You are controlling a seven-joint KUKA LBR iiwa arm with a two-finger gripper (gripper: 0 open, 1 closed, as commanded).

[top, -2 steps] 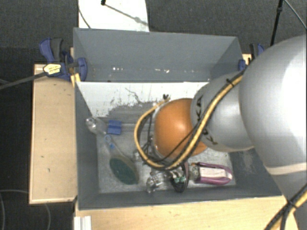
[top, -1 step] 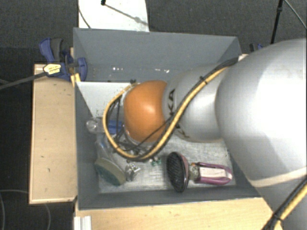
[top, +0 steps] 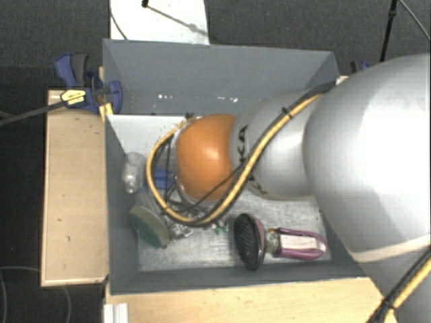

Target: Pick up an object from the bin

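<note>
While down low inside the bin [top: 124, 268], looks to be at the reach-and-close step, with no lift yet to be seen. Comes in from the right, orange wrist cover [top: 205, 155] tipped down and leftward, cables looped round it. Keeps the gripper [top: 176, 224] tucked under that cover, left of the hairbrush [top: 250, 241]; spread or closed, cannot tell. Sits closest to a grey-green disc [top: 149, 226], further left of the hairbrush, the likeliest pick; up and left of the hairbrush, a clear plastic piece [top: 133, 172]. Next calls for a firm closure on one thing, then a straight rise clear of the hairbrush.
</note>
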